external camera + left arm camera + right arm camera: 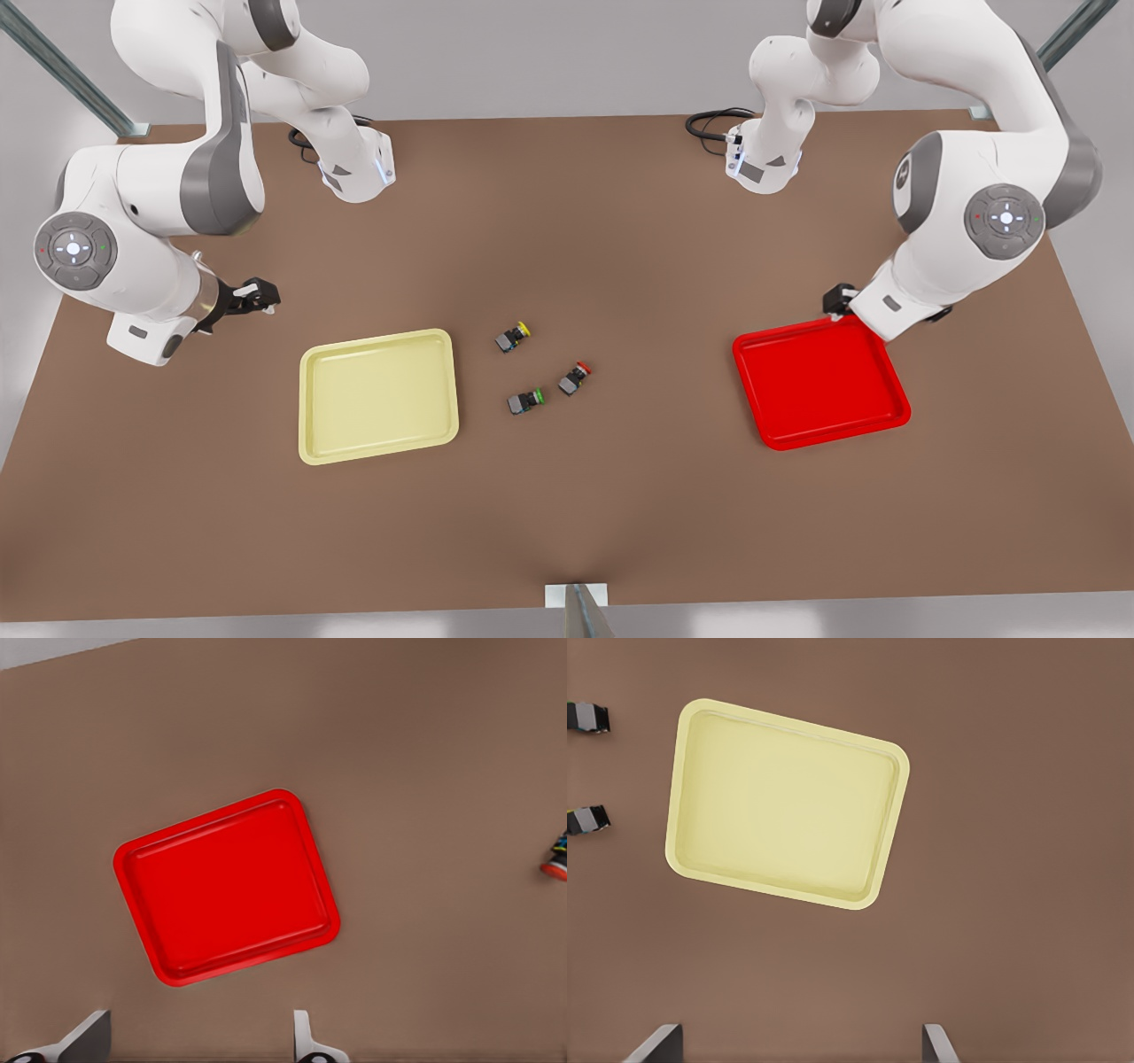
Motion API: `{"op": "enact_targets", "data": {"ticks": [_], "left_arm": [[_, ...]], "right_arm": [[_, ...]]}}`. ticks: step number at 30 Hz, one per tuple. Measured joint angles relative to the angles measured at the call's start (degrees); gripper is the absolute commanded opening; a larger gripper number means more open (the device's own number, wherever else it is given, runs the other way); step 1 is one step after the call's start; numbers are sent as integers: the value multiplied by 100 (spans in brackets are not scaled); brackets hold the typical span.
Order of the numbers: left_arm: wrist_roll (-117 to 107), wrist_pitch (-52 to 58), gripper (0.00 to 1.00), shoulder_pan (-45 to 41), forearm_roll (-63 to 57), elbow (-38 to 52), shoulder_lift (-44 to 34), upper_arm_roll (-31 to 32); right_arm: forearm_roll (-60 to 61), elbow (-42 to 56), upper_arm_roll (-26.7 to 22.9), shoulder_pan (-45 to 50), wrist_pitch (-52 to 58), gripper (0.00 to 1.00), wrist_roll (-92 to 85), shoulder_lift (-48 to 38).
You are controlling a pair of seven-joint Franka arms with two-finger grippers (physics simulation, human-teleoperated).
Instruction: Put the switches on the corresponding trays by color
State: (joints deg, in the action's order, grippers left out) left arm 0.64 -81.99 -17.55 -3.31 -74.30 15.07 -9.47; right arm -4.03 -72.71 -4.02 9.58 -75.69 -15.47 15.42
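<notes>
Three tiny black boxy switches lie loose on the brown table [567,514], between the two trays: the yellow-capped switch [513,337] farthest back, the red-capped switch [574,378] toward the front view's right, the green-capped switch [525,400] nearest the front. All three rest on their sides, apart from one another and touched by nothing. The shallow pale yellow plastic tray [379,395] and the shallow bright red plastic tray [820,382] hold nothing, so no placement is judged to have been made, and the first reach is the step in hand. A descent over a switch with a much narrowed grip is called for, the boxes being far smaller than the finger gap.

The left gripper [199,1041] is held above the table beside the red tray's rear edge, at the front view's right, its fingers spread wide and empty. The right gripper [802,1043] is held at the front view's left, well apart from the yellow tray, likewise wide and empty.
</notes>
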Motion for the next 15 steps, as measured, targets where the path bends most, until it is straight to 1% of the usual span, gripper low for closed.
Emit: {"op": "enact_targets", "data": {"ticks": [3, 4, 5, 6, 7, 8, 11, 15], "left_arm": [[-7, 78, 100, -34, -2, 0, -27, -1], [-9, 96, 100, -189, -7, -3, 14, 6], [-10, 103, 100, -522, -10, -2, 183, 10], [-13, 46, 100, -951, -9, 2, 469, 40], [-15, -90, 100, -1357, 40, 141, 921, 127], [-17, -306, 100, -1589, 143, 300, 1409, 280], [-22, -1228, 100, -1807, 621, 443, 2503, 552], [-5, -2402, 100, -1954, 886, 464, 3349, 966]], "right_arm": [[2, 10, -1, 4, -1, 100, -15, 23], [3, 4, 2, 16, -2, 100, -20, 42], [8, -67, 10, 53, -5, 100, -24, 117], [8, -162, 15, 173, -10, 100, -26, 232], [7, -200, 18, 387, -17, 100, -30, 428], [7, -214, 25, 662, -48, 100, -34, 617], [11, -242, 157, 1228, -271, 100, -136, 991], [59, -351, 268, 1568, -732, 100, -564, 1366]]}}
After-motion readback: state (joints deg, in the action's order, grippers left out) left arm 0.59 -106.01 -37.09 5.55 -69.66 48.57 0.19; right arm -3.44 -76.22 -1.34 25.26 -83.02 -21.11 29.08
